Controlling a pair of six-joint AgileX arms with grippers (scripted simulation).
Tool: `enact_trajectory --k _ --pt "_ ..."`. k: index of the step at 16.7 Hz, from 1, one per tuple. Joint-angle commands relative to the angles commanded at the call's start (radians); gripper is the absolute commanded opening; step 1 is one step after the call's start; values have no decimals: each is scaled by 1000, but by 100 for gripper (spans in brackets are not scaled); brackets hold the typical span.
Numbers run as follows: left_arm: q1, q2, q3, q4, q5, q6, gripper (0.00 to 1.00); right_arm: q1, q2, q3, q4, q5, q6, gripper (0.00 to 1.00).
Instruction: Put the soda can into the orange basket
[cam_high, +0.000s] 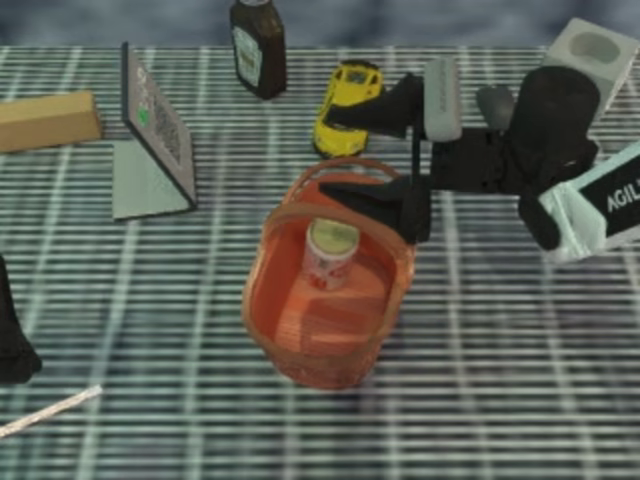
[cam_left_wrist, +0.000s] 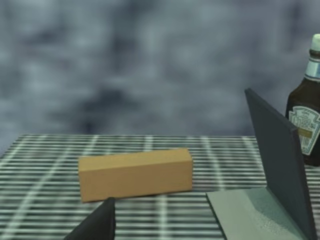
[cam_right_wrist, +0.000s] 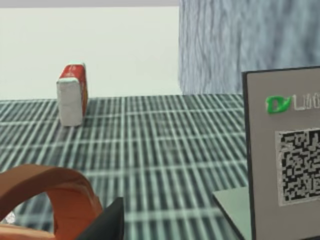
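- Inside the orange basket (cam_high: 265, 300), at the table's middle, you see the soda can (cam_high: 330, 252) standing upright, nothing gripping it.
- Your right gripper (cam_high: 380, 155) hangs over the basket's far rim, fingers spread wide and empty.
- Your left gripper (cam_high: 12, 345) sits parked at the left edge; you can't tell its grip.

One soda can (cam_high: 331, 251), one orange basket (cam_high: 270, 300), one brown bottle (cam_high: 258, 45), one yellow toy car (cam_high: 349, 105), one cardboard box (cam_high: 48, 120).

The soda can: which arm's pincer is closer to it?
Right. The right pincer hangs just beyond the orange basket holding the soda can; the left pincer sits at the table's left edge.
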Motion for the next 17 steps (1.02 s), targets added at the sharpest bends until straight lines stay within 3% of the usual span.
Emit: enact_trajectory --k 5,8,12,17 --pt "-11 27 29 -17 2 14 100 -6 -27 -17 -13 11 -2 100" --pt "-53 135 144 -89 8 72 100 -21 -130 -89 -66 62 -11 100" --pt "-142 394 403 -264 15 209 100 -62 -363 -248 -191 188 -28 100" --pt "-284 838 834 -566 17 442 100 -133 -776 -505 -416 410 -46 100"
